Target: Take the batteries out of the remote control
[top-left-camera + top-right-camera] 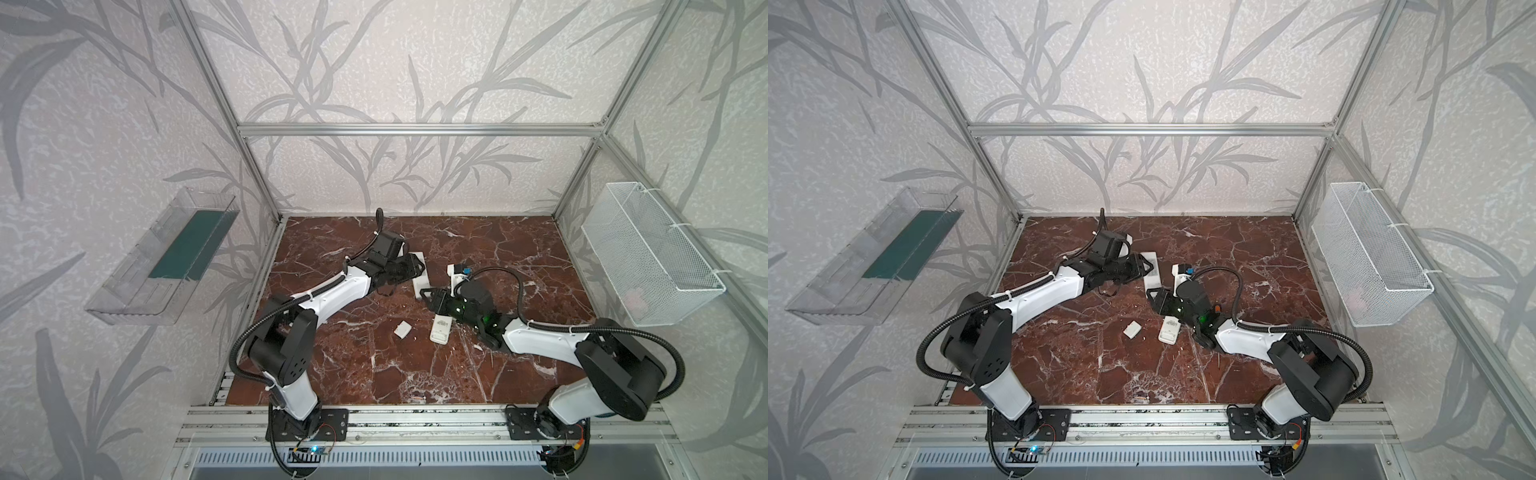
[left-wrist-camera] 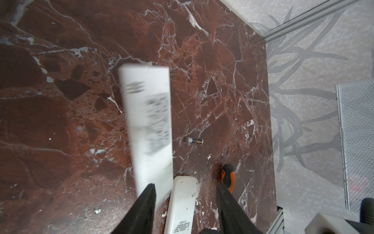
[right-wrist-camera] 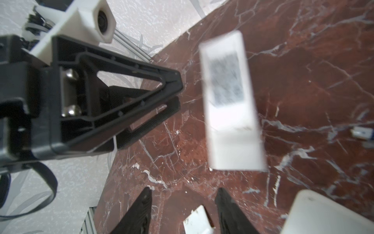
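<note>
1. Looking for the task's thing, we find one small dark cylindrical battery with a silvery end (image 2: 194, 140). It lies loose on the red-brown marble table (image 1: 374, 365), near the long white rectangular remote (image 2: 147, 121) and the orange-and-black screwdriver handle (image 2: 228, 177). Whether other batteries sit inside any remote we cannot tell.
2. The long remote is smeared in both wrist views, so we judge it is not at rest. A knock from it could send the round battery rolling toward the table's edge or under an arm.
3. The left fingers (image 2: 148, 200) stand partly apart and hold nothing. The long remote's end sits right at one of them, and a second, rounded white remote (image 2: 183, 204) lies under the gap. Closing here could pinch the wrong remote or flick both.
4. The right fingers (image 3: 226, 204) are also apart and, as far as we can see, empty. They sit close to the left ones, so the two arms could collide over the remotes.
5. Further out, a small flat white cover (image 1: 402, 330) and a short white remote (image 1: 440, 329) lie nearer the front, cluttering any reach. A clear plastic tray (image 1: 158, 270) and a white wire-mesh basket (image 1: 648, 257) hang on the side walls, well apart from everything else.
</note>
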You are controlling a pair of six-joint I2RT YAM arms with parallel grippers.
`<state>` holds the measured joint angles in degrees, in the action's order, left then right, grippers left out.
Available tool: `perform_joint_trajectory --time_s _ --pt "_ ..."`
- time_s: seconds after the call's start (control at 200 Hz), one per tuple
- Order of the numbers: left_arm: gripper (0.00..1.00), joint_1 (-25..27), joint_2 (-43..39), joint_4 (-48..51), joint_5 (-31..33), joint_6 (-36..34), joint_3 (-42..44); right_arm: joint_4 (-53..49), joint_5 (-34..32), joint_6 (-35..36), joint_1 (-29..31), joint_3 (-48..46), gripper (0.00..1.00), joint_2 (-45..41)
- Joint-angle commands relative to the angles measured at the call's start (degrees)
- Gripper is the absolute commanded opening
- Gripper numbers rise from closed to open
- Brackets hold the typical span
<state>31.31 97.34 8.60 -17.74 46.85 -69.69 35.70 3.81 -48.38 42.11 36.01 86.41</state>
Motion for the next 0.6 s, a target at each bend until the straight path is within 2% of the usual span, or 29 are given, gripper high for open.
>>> perform_joint_trajectory --time_s 0.0,0.16,0.255,0.41,0.595 --pt "0.35 0.76 -2.35 0.84 3.04 3.22 0.70 3.29 -1.01 0.65 0.78 2.66 0.52 0.99" --pt "0.34 0.75 -2.84 1.16 4.16 2.56 1.23 -2.38 -2.07 1.95 1.04 4.62 0.52 0.47" --pt "0.36 0.36 -1.95 3.35 5.61 0.12 1.31 -9.12 -5.98 4.34 1.00 4.74 0.52 -1.85" --pt "0.39 -1.84 0.86 6.69 5.49 -1.49 0.70 -25.65 -8.99 15.46 -0.72 11.37 0.55 -1.24" --pt "0.42 -4.06 2.61 6.89 4.43 -2.20 2.20 -38.18 -6.51 23.71 -2.34 22.48 0.59 7.14"
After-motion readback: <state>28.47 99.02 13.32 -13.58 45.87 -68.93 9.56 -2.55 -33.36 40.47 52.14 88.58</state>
